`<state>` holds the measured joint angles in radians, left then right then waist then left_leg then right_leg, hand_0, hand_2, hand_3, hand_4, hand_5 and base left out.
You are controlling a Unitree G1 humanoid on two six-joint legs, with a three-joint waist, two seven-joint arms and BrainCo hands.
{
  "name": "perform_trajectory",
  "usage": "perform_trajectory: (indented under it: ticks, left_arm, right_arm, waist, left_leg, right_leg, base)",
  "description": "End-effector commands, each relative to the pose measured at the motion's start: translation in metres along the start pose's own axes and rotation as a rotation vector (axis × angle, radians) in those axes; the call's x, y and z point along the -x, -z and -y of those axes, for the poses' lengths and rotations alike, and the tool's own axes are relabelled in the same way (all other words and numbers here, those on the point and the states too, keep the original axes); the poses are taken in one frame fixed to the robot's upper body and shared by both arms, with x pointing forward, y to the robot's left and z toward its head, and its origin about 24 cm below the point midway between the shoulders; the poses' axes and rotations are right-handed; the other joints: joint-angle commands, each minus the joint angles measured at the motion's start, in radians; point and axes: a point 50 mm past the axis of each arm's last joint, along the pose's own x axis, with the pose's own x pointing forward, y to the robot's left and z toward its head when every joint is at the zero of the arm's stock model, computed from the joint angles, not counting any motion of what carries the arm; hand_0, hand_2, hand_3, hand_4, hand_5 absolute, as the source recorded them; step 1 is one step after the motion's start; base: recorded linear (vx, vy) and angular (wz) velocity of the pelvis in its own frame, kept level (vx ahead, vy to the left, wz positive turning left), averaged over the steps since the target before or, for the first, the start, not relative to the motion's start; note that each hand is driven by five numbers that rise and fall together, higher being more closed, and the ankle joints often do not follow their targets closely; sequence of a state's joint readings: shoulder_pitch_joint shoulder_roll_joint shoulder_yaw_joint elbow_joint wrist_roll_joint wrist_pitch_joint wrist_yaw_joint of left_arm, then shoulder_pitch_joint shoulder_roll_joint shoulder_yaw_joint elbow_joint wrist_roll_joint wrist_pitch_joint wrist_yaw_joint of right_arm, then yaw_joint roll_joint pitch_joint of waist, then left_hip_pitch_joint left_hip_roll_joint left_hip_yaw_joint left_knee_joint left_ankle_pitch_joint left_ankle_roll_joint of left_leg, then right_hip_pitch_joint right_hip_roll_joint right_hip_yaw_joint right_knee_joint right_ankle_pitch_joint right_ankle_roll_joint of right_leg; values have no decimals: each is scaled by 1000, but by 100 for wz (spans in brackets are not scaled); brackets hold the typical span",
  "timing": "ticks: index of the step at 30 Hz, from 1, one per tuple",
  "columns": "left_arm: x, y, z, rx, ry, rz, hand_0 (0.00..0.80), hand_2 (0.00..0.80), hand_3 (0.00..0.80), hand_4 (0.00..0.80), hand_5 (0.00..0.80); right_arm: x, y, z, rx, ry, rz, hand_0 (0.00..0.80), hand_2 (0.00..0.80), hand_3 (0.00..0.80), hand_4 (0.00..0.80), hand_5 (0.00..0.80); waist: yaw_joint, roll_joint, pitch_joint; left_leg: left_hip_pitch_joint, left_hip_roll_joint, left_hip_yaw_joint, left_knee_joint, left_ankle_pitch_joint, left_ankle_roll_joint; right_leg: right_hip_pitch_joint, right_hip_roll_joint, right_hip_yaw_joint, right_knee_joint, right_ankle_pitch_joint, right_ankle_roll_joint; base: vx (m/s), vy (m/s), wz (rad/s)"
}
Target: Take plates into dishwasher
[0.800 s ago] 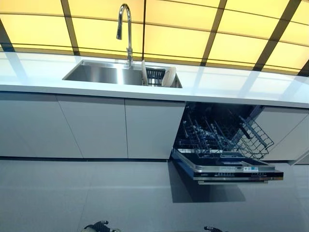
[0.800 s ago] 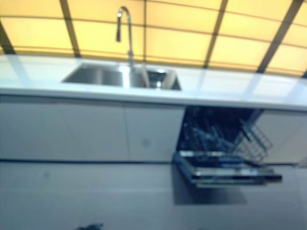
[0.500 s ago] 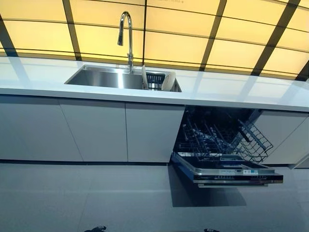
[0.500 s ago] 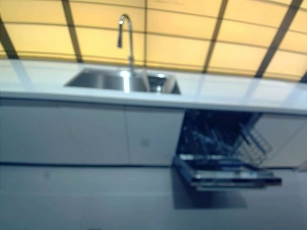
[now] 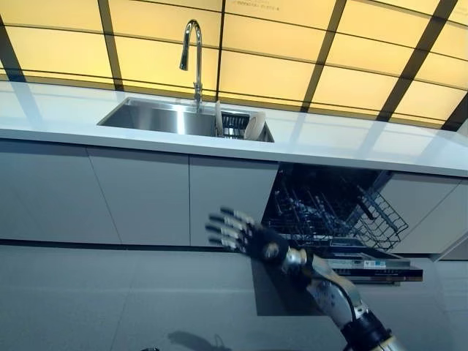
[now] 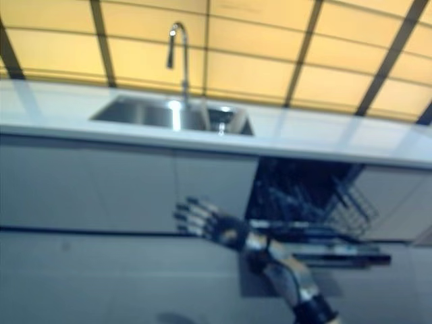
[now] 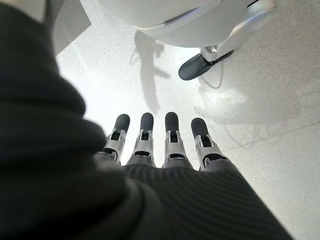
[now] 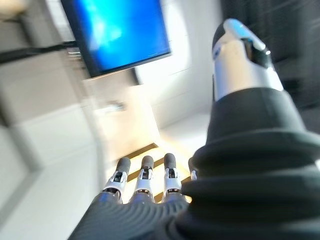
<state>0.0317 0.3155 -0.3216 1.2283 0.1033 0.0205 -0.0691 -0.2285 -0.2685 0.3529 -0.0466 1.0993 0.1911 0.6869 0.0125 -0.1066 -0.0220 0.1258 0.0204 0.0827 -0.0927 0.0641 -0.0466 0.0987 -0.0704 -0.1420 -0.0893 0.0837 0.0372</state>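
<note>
My right robot hand (image 5: 248, 238) is released, fingers spread, at lower centre. Left robot hand (image 7: 160, 150) is released over the floor (image 7: 280, 100). 2 plates (image 5: 254, 124) stand in the sink (image 5: 157, 117); dishwasher (image 5: 333, 219) open.

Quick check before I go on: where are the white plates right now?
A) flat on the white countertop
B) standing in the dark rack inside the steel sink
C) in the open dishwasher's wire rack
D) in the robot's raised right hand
B: the white plates stand on edge in the dark rack inside the steel sink; the right hand is raised, open and empty.
</note>
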Motion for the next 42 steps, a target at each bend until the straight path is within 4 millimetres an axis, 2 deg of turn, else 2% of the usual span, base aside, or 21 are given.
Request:
perform_trajectory:
  ticks: [1, 5, 7, 10, 12, 15, 19, 23, 25, 27, 29, 30, 31, 32, 33, 34, 35, 37, 38, 39, 42]
  left_arm:
    - [-4, -20, 7, -50, 15, 35, 0, 0, 0, 0, 0]
    - [-4, -20, -1, -58, 0, 40, 0, 0, 0, 0, 0]
    - [-3, -20, -4, -67, -5, 37, 0, 0, 0, 0, 0]
    - [-3, -12, -5, -106, -6, 15, 0, 0, 0, 0, 0]
    - [-2, -6, -7, -122, -9, -8, 0, 0, 0, 0, 0]
    - [-1, -2, -11, -128, -14, -30, 0, 0, 0, 0, 0]
    - [-1, -1, -13, -154, -8, -42, 0, 0, 0, 0, 0]
    - [-2, -1, -10, -164, -1, -51, 0, 0, 0, 0, 0]
    - [-1, 1, -12, -174, 0, -56, 0, 0, 0, 0, 0]
    - [-1, 4, -11, -181, -3, -56, 0, 0, 0, 0, 0]
    - [0, 8, -9, -161, -4, -62, 0, 0, 0, 0, 0]
    - [0, 10, -7, -141, 7, -62, 0, 0, 0, 0, 0]
    - [0, 11, -6, -130, 14, -59, 0, 0, 0, 0, 0]
    - [0, 13, -3, -125, 18, -48, 0, 0, 0, 0, 0]
    - [0, 13, -1, -120, 13, -30, 0, 0, 0, 0, 0]
    - [1, 12, 1, -108, 3, -13, 0, 0, 0, 0, 0]
    - [1, 11, 1, -82, -16, 12, 0, 0, 0, 0, 0]
    - [0, 0, -3, -49, -40, 59, 0, 0, 0, 0, 0]
    - [-1, -8, -5, -50, -49, 84, 0, 0, 0, 0, 0]
    - [-1, -15, -7, -54, -59, 105, 0, 0, 0, 0, 0]
    - [-2, -34, -16, -80, -85, 141, 0, 0, 0, 0, 0]
  right_arm:
    - [-30, -80, -12, 110, -20, 322, 0, 0, 0, 0, 0]
    - [-42, -124, -17, 279, 39, 447, 0, 0, 0, 0, 0]
    - [-42, -135, -17, 331, 75, 478, 0, 0, 0, 0, 0]
    - [-31, -168, -13, 526, 234, 533, 0, 0, 0, 0, 0]
    - [-21, -187, -7, 647, 361, 535, 0, 0, 0, 0, 0]
    - [-12, -216, -7, 869, 521, 524, 0, 0, 0, 0, 0]
    - [-2, -245, -13, 1022, 624, 526, 0, 0, 0, 0, 0]
    - [0, -254, -18, 1055, 637, 514, 0, 0, 0, 0, 0]
    - [-1, -253, -23, 1067, 640, 521, 0, 0, 0, 0, 0]
    - [-1, -252, -24, 1072, 649, 520, 0, 0, 0, 0, 0]
    - [-4, -251, -22, 1057, 656, 510, 0, 0, 0, 0, 0]
    - [-5, -249, -21, 1050, 657, 495, 0, 0, 0, 0, 0]
    - [-8, -245, -19, 1040, 655, 484, 0, 0, 0, 0, 0]
    - [-9, -240, -17, 1034, 654, 467, 0, 0, 0, 0, 0]
    - [-8, -235, -15, 1035, 646, 452, 0, 0, 0, 0, 0]
    - [-8, -232, -14, 1035, 639, 441, 0, 0, 0, 0, 0]
    - [-7, -227, -13, 1034, 635, 434, 0, 0, 0, 0, 0]
    - [-4, -223, -11, 1034, 642, 437, 0, 0, 0, 0, 0]
    - [-3, -222, -10, 1030, 653, 445, 0, 0, 0, 0, 0]
    - [-3, -222, -9, 1032, 670, 450, 0, 0, 0, 0, 0]
    - [-9, -225, -7, 1048, 734, 451, 0, 0, 0, 0, 0]
  waist:
    - [-4, 61, 71]
    - [2, 62, 101]
    - [6, 64, 109]
    - [14, 73, 115]
    - [12, 74, 117]
    - [3, 58, 122]
    - [-32, 26, 127]
    - [-69, 33, 132]
    - [-75, 26, 143]
    - [-80, 18, 140]
    - [-88, 25, 113]
    - [-92, 46, 92]
    - [-100, 55, 73]
    - [-103, 66, 57]
    - [-100, 59, 54]
    - [-94, 56, 56]
    - [-78, 30, 63]
    - [-57, 4, 83]
    - [-46, 2, 98]
    - [-37, -3, 110]
    - [-16, 2, 126]
  left_leg:
    - [4, -64, -12, 5, -90, 69]
    - [-7, -75, -14, 22, -87, 94]
    - [-14, -76, -18, 35, -88, 99]
    - [-22, -85, -34, 51, -99, 113]
    - [-5, -89, -36, 49, -112, 115]
    - [29, -104, -40, 38, -135, 112]
    - [70, -140, -82, 62, -185, 99]
    - [124, -147, -126, 86, -222, 98]
    - [163, -149, -117, 135, -282, 102]
    - [188, -153, -117, 178, -337, 106]
    - [220, -139, -107, 227, -361, 79]
    - [248, -107, -84, 270, -326, 43]
    - [253, -82, -78, 327, -231, 4]
    - [235, -61, -82, 436, -96, -38]
    - [192, -69, -83, 576, -13, -57]
    - [149, -70, -71, 712, 17, -68]
    - [41, -76, -40, 889, 37, -69]
    - [-111, -25, 29, 1023, -4, -55]
    - [-177, 20, 47, 1020, -33, -44]
    - [-223, 44, 57, 961, -60, -29]
    - [-228, 47, 91, 562, -88, -7]
  right_leg:
    - [-7, -5, -11, 134, -101, 57]
    - [-82, -34, -2, 309, -80, 71]
    - [-102, -46, 3, 383, -65, 68]
    - [-158, -78, 23, 600, 13, 65]
    - [-217, -92, 18, 661, 45, 76]
    - [-273, -85, -3, 569, 66, 84]
    - [-274, -32, -19, 197, 49, 84]
    - [-325, -11, 4, 40, 120, 98]
    - [-359, -40, -44, 67, 150, 104]
    - [-359, -47, -40, 112, 159, 98]
    - [-345, -41, -46, 159, 132, 80]
    - [-329, -26, -67, 185, 97, 56]
    - [-318, -15, -73, 189, 79, 34]
    - [-294, 3, -67, 184, 60, 10]
    - [-261, 7, -51, 172, 47, -11]
    - [-234, 12, -44, 165, 35, -27]
    - [-183, -1, -41, 153, 14, -48]
    - [-113, -11, -57, 138, -23, -68]
    - [-80, -6, -62, 135, -39, -72]
    - [-54, -7, -58, 129, -49, -68]
    - [-2, 5, -19, 109, -85, -44]
  base:
    - [46, 175, -1]
    - [28, 180, -5]
    - [46, 159, -16]
    - [107, 190, -21]
    - [179, 128, 5]
    - [251, 19, 39]
    - [416, -73, -11]
    - [486, -78, 20]
    - [575, -159, 33]
    - [546, -171, 30]
    - [525, -172, 24]
    - [480, -180, 10]
    - [477, -210, -7]
    - [447, -239, -4]
    - [466, -258, 5]
    - [446, -280, 21]
    - [379, -264, 37]
    - [330, -215, 4]
    - [323, -117, -29]
    - [338, -39, -18]
    - [410, 96, 4]
